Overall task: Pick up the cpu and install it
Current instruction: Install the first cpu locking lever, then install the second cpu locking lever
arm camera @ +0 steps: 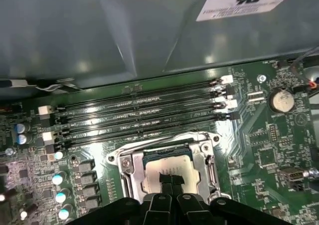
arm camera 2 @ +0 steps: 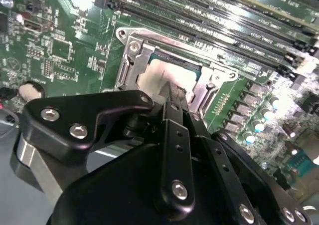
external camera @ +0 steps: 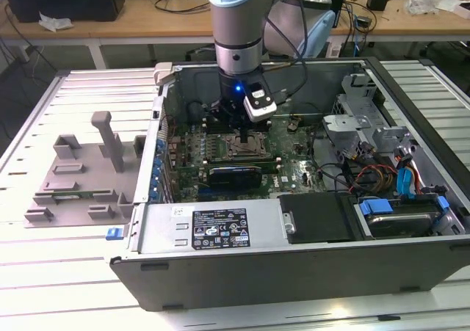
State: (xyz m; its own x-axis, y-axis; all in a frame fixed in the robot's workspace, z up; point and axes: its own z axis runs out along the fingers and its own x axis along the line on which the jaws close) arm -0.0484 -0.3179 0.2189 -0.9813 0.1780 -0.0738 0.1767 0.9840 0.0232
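The cpu (arm camera: 167, 166) is a flat silver-grey square lying inside the metal-framed socket (arm camera: 127, 165) on the green motherboard. In the second wrist view the cpu (arm camera 2: 159, 78) sits level within the socket frame (arm camera 2: 130, 60). My gripper (arm camera: 169, 179) hangs straight over it, its black fingertips (arm camera 2: 174, 93) drawn together at the middle of the chip's top. I cannot tell whether the tips touch the chip. In the exterior view the gripper (external camera: 244, 136) reaches down into the open computer case (external camera: 294, 272), right above the socket (external camera: 242, 151).
Rows of memory slots (arm camera: 139, 115) run beside the socket, and a coin battery (arm camera: 281, 100) sits further off. A grey plastic tray (external camera: 81, 177) with upright blocks lies at the exterior view's left. Drive bays and cables (external camera: 396, 199) fill the case's other end.
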